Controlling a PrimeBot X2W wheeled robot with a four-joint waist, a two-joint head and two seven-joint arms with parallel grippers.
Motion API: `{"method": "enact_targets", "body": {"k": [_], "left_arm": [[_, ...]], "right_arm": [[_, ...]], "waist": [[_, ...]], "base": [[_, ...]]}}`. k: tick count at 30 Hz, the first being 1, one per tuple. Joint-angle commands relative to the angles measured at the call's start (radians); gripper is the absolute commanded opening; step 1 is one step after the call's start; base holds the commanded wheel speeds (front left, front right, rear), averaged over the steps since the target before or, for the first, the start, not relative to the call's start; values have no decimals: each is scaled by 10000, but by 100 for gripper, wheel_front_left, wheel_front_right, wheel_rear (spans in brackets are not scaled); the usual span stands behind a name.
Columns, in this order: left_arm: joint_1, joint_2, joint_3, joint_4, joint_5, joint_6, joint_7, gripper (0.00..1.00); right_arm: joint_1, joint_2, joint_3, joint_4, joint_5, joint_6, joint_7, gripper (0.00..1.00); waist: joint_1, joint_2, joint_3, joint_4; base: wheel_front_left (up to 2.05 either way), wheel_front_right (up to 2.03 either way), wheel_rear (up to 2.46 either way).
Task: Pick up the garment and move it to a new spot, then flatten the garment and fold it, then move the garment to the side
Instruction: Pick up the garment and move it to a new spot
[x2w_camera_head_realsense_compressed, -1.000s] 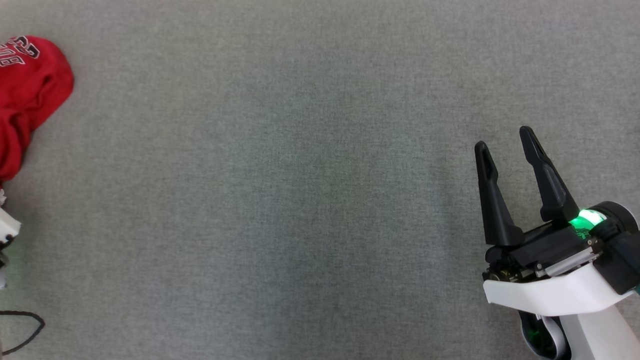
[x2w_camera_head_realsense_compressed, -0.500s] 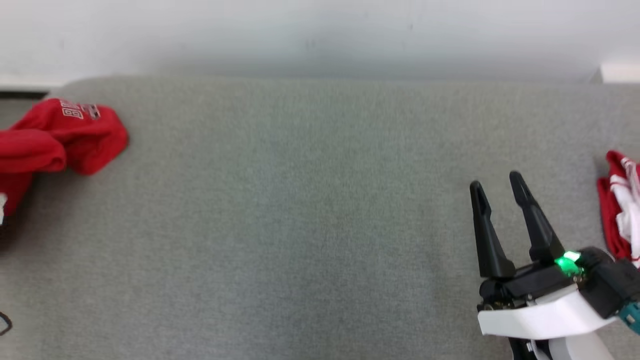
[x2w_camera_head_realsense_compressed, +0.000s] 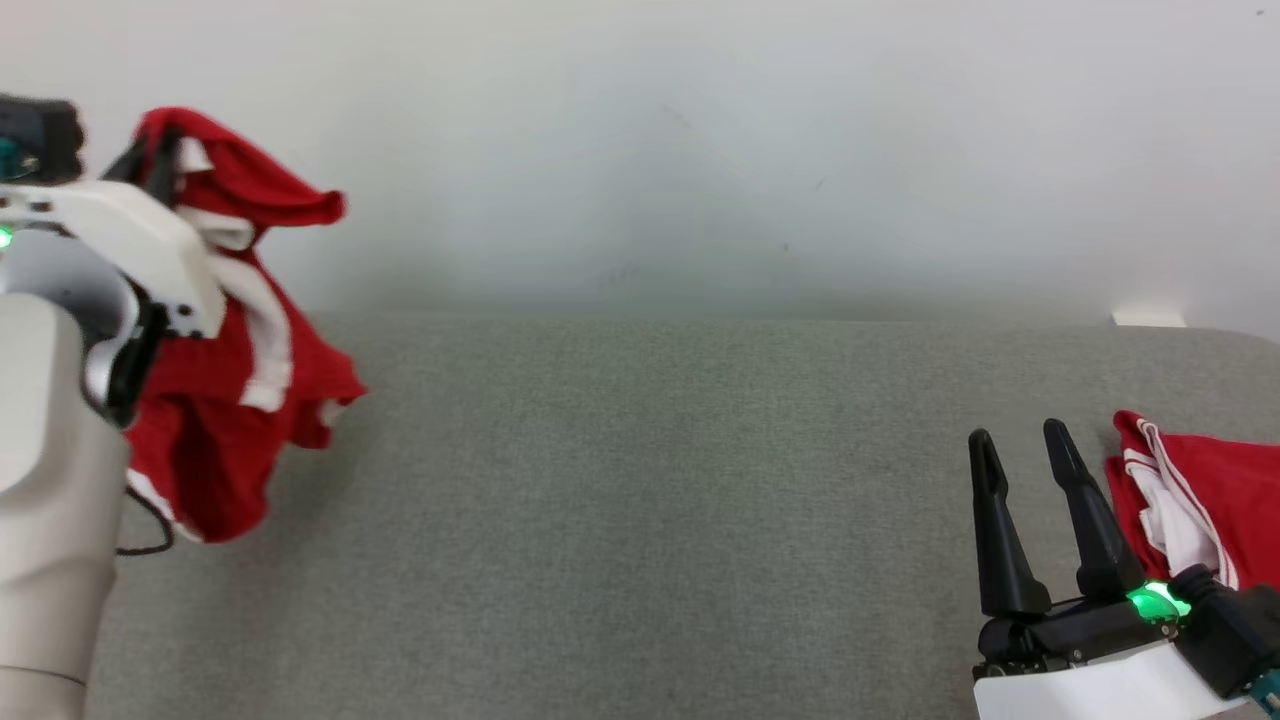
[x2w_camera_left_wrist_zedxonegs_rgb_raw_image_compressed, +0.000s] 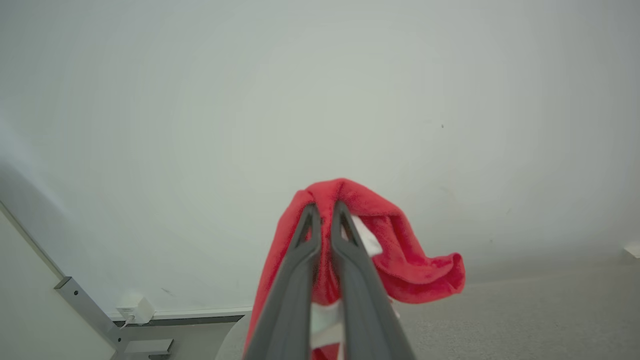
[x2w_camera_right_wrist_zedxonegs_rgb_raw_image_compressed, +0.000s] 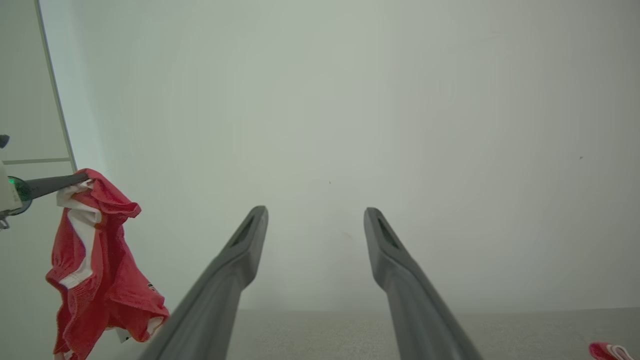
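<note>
I see the garment (x2w_camera_head_realsense_compressed: 225, 450), red with white trim, hanging bunched and crumpled at the left end of the counter (x2w_camera_head_realsense_compressed: 640, 520), its top fold pinched in my left gripper (x2w_camera_left_wrist_zedxonegs_rgb_raw_image_compressed: 326, 210).

Broad passage was offered across the middle of the grey surface (x2w_camera_head_realsense_compressed: 640, 520). Its left end was overhung by the red garment (x2w_camera_head_realsense_compressed: 230, 420), clamped aloft in the left gripper (x2w_camera_left_wrist_zedxonegs_rgb_raw_image_compressed: 326, 206). Its right end was taken up by a second red-and-white garment (x2w_camera_head_realsense_compressed: 1215, 490), the spread right gripper (x2w_camera_head_realsense_compressed: 1018, 432) just beside it. Its far side was closed by a pale wall (x2w_camera_head_realsense_compressed: 700, 150).
</note>
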Motion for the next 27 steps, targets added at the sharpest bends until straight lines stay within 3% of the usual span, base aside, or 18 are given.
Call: {"method": "enact_targets", "body": {"k": [1,5,9,16,20,25,27], "left_arm": [[156,-156,-307,-527,-384,-18,195,0],[515,-363,-1008,-2472,-1465,5,917,0],[1081,-777,-1068,-4228,-2466,0,1532,0],[2975,-1606,-709,-6026,-3710,694,1897,0],[4619,-1930,-584,-6013,-4116,989,1579,0],[6142,-2041,-461,-4918,-4098,1189,586,0],[6419,-2067,-476,-4344,-3916,1198,75,23]], "right_arm": [[164,9,-41,-25,90,-28,-26,100],[207,39,-153,-99,18,-26,-26,100],[291,49,-378,-182,-44,-28,-24,100],[270,-48,-676,-229,-98,-26,-24,100],[230,-88,-757,-171,-106,-26,-26,100],[239,-231,-587,67,-143,-26,-24,100],[176,-269,-529,115,-205,-28,-26,100]], "waist": [[3,0,-252,-249],[3,0,-374,-586],[3,0,-352,-883],[3,0,-153,-1374],[3,0,-22,-1612],[3,0,114,-1688],[3,0,161,-1660]], "base": [[0,0,0],[0,0,0],[0,0,0],[0,0,0],[0,0,0],[0,0,0],[0,0,0]]}}
